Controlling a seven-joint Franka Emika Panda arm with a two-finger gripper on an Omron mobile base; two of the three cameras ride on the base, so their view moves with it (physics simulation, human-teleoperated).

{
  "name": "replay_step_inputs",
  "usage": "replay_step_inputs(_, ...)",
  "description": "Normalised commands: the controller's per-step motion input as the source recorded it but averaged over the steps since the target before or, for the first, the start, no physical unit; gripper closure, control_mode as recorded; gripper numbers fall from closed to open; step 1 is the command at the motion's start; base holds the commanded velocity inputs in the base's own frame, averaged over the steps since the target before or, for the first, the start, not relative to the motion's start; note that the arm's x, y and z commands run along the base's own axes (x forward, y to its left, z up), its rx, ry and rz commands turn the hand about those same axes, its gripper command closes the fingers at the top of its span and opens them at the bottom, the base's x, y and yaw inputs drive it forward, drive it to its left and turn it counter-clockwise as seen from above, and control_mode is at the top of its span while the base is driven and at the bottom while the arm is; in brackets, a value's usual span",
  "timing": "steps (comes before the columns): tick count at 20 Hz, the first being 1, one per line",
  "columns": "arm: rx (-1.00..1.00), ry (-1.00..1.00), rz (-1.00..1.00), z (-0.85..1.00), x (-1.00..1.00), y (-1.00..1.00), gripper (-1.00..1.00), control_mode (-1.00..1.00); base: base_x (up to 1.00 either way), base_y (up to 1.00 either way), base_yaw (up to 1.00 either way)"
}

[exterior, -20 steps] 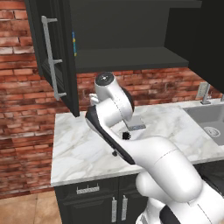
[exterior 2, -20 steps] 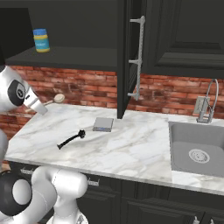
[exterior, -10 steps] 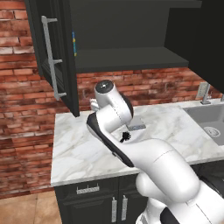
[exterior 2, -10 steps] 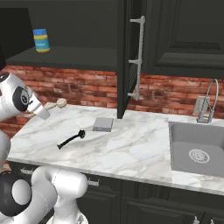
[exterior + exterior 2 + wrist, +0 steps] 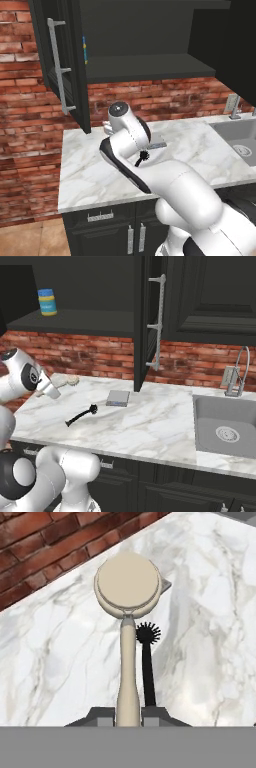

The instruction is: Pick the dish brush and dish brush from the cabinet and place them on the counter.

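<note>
While the pincer [image 5: 128, 714] grips the cream brush [image 5: 128, 592] by its handle, lower it gently, probably clear of the black brush [image 5: 82, 415], onto the surface [image 5: 160, 426] near its back-left corner.

In the hand view the lower end of the cream brush [image 5: 127, 612] handle runs down behind the grey band, so where the gripper [image 5: 128, 714] meets it is cut off, and the 2 finger tips are barely visible. The black brush [image 5: 147, 662] lies on the counter [image 5: 210, 637] behind it, its handle end also cut off. In the left base view the arm covers part of the black brush [image 5: 142, 157] and part of the grey pad [image 5: 156, 146]. In the right base view the gripper [image 5: 56, 387] is too small to tell how its jaws stand, and the cream brush [image 5: 67, 379] is a pale blur beside it. The label of the can [image 5: 47, 302] is too small to read.
</note>
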Motion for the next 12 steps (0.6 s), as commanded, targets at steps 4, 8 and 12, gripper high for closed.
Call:
replay_step_inputs(4, 0.00, 0.01, 0.00, -0.40, 0.09, 0.00, 1.00, -1.00, 0.00, 0.00, 0.00)
replay_step_inputs(8, 0.01, 0.02, 0.00, -0.43, 0.14, 0.00, 1.00, -1.00, 0.00, 0.00, 0.00)
replay_step_inputs(12, 0.01, 0.03, 0.00, -0.44, 0.16, 0.00, 1.00, -1.00, 0.00, 0.00, 0.00)
